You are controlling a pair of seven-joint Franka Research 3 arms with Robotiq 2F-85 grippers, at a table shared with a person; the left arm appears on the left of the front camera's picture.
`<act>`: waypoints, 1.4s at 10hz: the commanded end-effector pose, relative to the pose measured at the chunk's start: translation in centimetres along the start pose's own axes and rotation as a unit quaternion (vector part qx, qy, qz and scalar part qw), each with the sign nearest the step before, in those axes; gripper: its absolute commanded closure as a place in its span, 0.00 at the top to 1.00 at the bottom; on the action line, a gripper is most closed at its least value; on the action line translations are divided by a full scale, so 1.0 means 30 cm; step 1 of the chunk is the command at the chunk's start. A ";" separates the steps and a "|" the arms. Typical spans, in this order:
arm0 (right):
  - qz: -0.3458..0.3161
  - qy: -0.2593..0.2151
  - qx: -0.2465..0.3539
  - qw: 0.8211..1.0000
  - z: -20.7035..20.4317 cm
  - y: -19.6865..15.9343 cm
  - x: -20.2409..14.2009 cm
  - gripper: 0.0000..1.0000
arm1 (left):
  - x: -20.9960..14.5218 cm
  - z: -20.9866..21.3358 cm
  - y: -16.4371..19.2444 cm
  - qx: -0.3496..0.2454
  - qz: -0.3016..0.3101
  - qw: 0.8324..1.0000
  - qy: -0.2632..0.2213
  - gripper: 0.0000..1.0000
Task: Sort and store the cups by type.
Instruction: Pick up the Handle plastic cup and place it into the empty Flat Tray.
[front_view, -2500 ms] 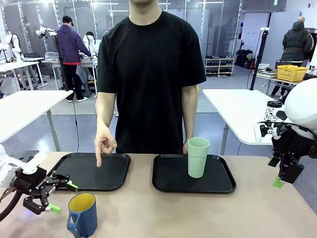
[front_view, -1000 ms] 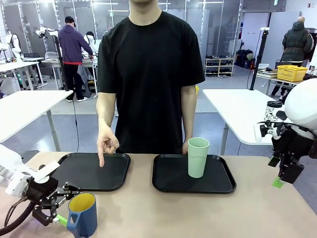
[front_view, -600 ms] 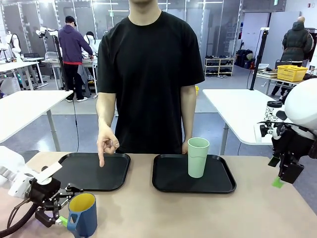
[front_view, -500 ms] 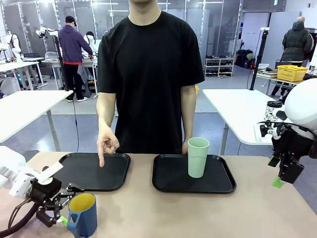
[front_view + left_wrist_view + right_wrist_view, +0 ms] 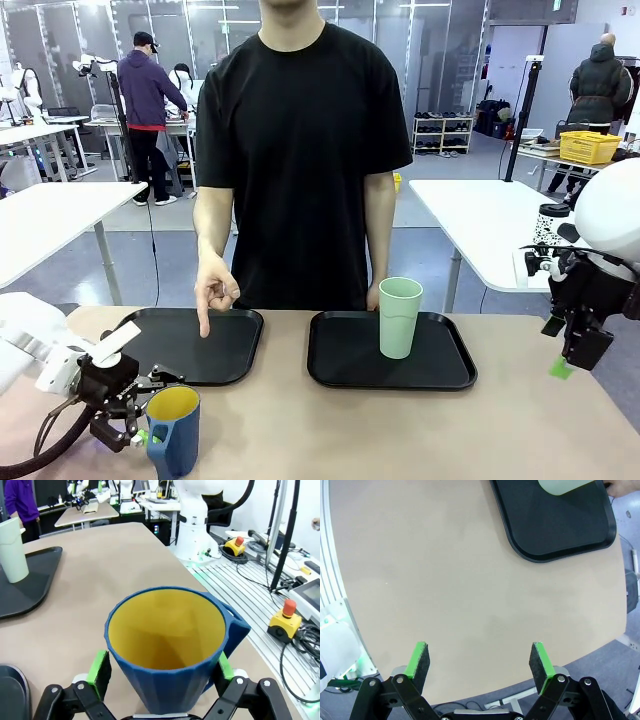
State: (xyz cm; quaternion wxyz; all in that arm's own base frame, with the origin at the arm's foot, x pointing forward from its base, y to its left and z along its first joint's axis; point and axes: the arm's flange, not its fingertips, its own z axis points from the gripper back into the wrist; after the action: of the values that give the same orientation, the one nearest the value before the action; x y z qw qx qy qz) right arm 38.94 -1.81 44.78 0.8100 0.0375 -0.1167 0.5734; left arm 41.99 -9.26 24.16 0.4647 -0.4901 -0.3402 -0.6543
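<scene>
The dark blue mug [image 5: 176,438] with a yellow inside stands on the table at the front left, just before the left black tray [image 5: 190,350]. My left gripper [image 5: 163,410] is open around it. In the left wrist view the mug [image 5: 165,645] sits between the green pads [image 5: 100,667], close to both. The mint-green tumbler [image 5: 400,317] stands upright on the right black tray [image 5: 345,362]. My right gripper [image 5: 557,347] hangs open and holds nothing near the table's right edge. In its own view the right gripper [image 5: 480,659] is above bare tabletop.
The person stands at the far side, one hand [image 5: 212,293] pointing a finger down at the left tray. A white paper cup with a dark lid [image 5: 552,222] sits on another table at the right. The table's near edge lies just in front of the mug [image 5: 200,580].
My left gripper has moved right along the table and now has the blue mug between its open fingers. The mug has shifted slightly right. The right arm and the pointing hand stay still.
</scene>
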 end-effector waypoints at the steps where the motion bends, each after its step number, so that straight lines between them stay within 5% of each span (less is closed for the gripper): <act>1: -0.010 0.008 -0.002 1.000 0.002 0.005 0.001 1.00 | -0.062 -0.028 -0.016 -0.003 -0.020 1.000 -0.018 1.00; 10: -0.010 0.008 -0.002 1.000 0.002 0.005 0.001 1.00 | -0.081 -0.079 -0.010 -0.041 -0.013 0.999 -0.025 0.97; 14: -0.010 0.008 -0.002 1.000 0.002 0.005 0.001 1.00 | -0.083 -0.079 -0.020 -0.048 -0.021 0.998 -0.033 0.62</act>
State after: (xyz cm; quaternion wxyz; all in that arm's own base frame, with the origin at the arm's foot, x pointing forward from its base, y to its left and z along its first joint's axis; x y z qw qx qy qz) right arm 38.94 -1.81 44.78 0.8100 0.0375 -0.1167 0.5734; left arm 41.84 -11.22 23.34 0.4378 -0.5228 -0.3237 -0.6559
